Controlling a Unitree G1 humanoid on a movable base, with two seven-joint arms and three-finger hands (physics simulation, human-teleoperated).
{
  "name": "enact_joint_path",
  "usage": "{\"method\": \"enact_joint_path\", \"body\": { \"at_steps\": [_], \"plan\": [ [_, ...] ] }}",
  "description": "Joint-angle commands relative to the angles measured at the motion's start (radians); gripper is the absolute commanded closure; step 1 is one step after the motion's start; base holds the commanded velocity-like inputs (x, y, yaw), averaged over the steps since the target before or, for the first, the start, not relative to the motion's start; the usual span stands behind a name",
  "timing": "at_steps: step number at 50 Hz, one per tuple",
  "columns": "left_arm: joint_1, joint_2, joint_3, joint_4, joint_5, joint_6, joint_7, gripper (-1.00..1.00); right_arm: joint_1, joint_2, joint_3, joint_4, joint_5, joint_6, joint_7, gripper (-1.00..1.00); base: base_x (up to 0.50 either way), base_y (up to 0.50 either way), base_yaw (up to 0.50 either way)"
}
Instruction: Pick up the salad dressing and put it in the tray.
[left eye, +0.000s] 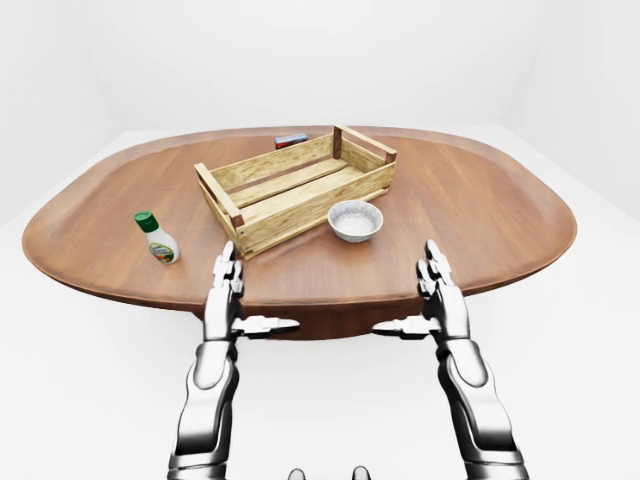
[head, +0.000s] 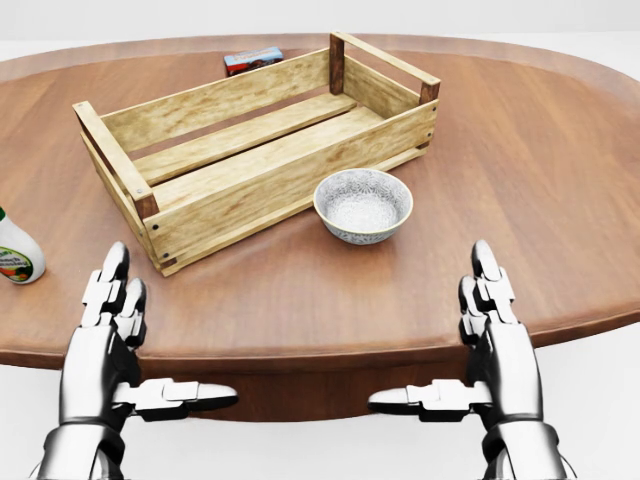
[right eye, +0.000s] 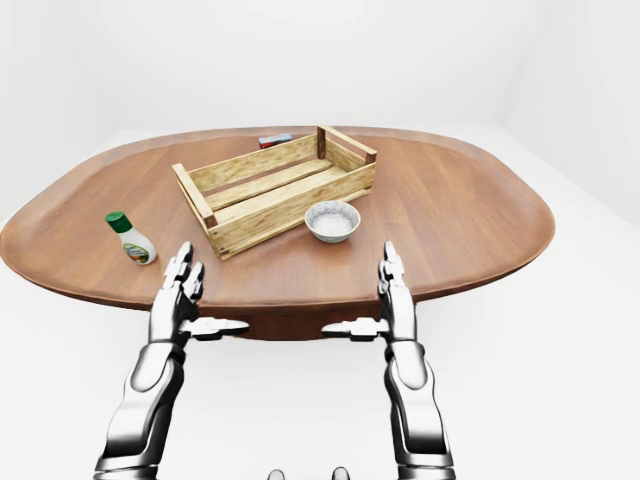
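Both chrome three-finger hands are held out at the near edge of the oval brown wooden table (left eye: 480, 200), palms facing each other, fingers extended and thumbs pointed inward; neither is closed on anything. The left hand (left eye: 228, 295) is seen at lower left of the left-eye view, the right hand (left eye: 435, 295) at lower right.

The small white salad dressing bottle with a green cap and printed label (left eye: 157, 238) is shown upright near the table's left near edge, left of and slightly beyond the left hand, well apart from it. In the head view only its lower body is visible at the left border.

The slatted pale-wood tray with corner posts (left eye: 300, 190) is set diagonally at the table's middle, empty as far as can be seen. A speckled white ceramic bowl (left eye: 356, 220) is placed just beside the tray's near right wall. A small red-and-blue packet (left eye: 291, 140) lies beyond the tray's far side.

The bottle is judged light and rigid, probably smooth plastic and therefore somewhat slippery, and easily toppled because of its narrow base. A grasp around the wider labelled body, below the tapering neck, is judged most secure; the cap is considered too small for a firm hold. The left hand is the better placed.
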Motion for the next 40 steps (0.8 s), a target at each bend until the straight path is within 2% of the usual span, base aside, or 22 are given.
{"method": "enact_joint_path", "body": {
  "at_steps": [1,4,5,9,11,12,13,17,19,21,23,26,29,30,35,40],
  "plan": [
    [-0.039,0.093,0.165,-0.279,-0.048,0.011,-0.021,-1.0,0.08,-0.047,-0.159,-0.403,0.058,0.03,0.053,-1.0,0.0,0.0,0.0],
    [-0.06,0.125,0.236,-0.36,-0.086,0.011,-0.053,-1.0,0.094,-0.061,-0.238,-0.529,0.04,0.03,0.09,-1.0,0.0,0.0,0.0],
    [-0.066,0.147,0.27,-0.395,-0.088,0.011,-0.065,-1.0,0.106,-0.073,-0.307,-0.596,0.054,0.03,0.115,-1.0,0.0,0.0,0.0],
    [-0.097,0.181,0.363,-0.449,-0.146,0.011,-0.082,-1.0,0.117,-0.059,-0.47,-0.703,0.075,0.03,0.191,-1.0,0.0,0.0,0.0],
    [-0.116,0.208,0.414,-0.472,-0.18,0.011,-0.075,-1.0,0.118,-0.066,-0.593,-0.782,0.116,0.03,0.231,-1.0,0.0,0.0,0.0],
    [-0.122,0.219,0.434,-0.48,-0.197,0.011,-0.073,-1.0,0.114,-0.061,-0.601,-0.786,0.109,0.03,0.241,-1.0,0.0,0.0,0.0],
    [-0.136,0.244,0.483,-0.5,-0.238,0.011,-0.074,-1.0,0.107,-0.071,-0.689,-0.841,0.154,0.03,0.256,-1.0,0.0,0.0,0.0],
    [-0.147,0.306,0.559,-0.537,-0.296,0.011,-0.064,-1.0,0.081,-0.105,-0.887,-0.93,0.25,0.03,0.296,-1.0,0.0,0.0,0.0],
    [-0.149,0.328,0.583,-0.541,-0.313,0.011,-0.063,-1.0,0.07,-0.124,-0.971,-0.947,0.307,0.03,0.299,-1.0,0.0,0.0,0.0],
    [-0.155,0.365,0.633,-0.533,-0.337,0.011,-0.066,-1.0,0.09,-0.159,-1.05,-0.95,0.369,0.03,0.284,-1.0,0.0,0.0,0.0],
    [-0.158,0.388,0.66,-0.527,-0.348,0.011,-0.058,-1.0,0.107,-0.17,-1.054,-0.95,0.366,0.03,0.275,-1.0,0.0,0.0,0.0],
    [-0.165,0.443,0.737,-0.512,-0.397,0.011,-0.056,-1.0,0.109,-0.19,-1.058,-0.95,0.369,0.03,0.253,-1.0,0.0,0.0,0.0],
    [-0.159,0.481,0.78,-0.496,-0.421,0.011,-0.048,-1.0,0.117,-0.203,-1.065,-0.95,0.385,0.03,0.238,-1.0,0.0,0.0,0.0],
    [-0.159,0.496,0.806,-0.478,-0.438,0.011,-0.053,-1.0,0.126,-0.202,-1.054,-0.95,0.342,0.03,0.24,-1.0,0.0,0.0,0.0],
    [-0.149,0.537,0.856,-0.459,-0.48,0.011,-0.042,-1.0,0.115,-0.231,-1.008,-0.95,0.206,0.03,0.245,-1.0,0.01,0.3,0.0],
    [-0.139,0.54,0.846,-0.433,-0.486,0.011,-0.034,-1.0,0.095,-0.195,-0.991,-0.95,0.141,0.03,0.283,-1.0,0.02,0.5,0.0]
  ]
}}
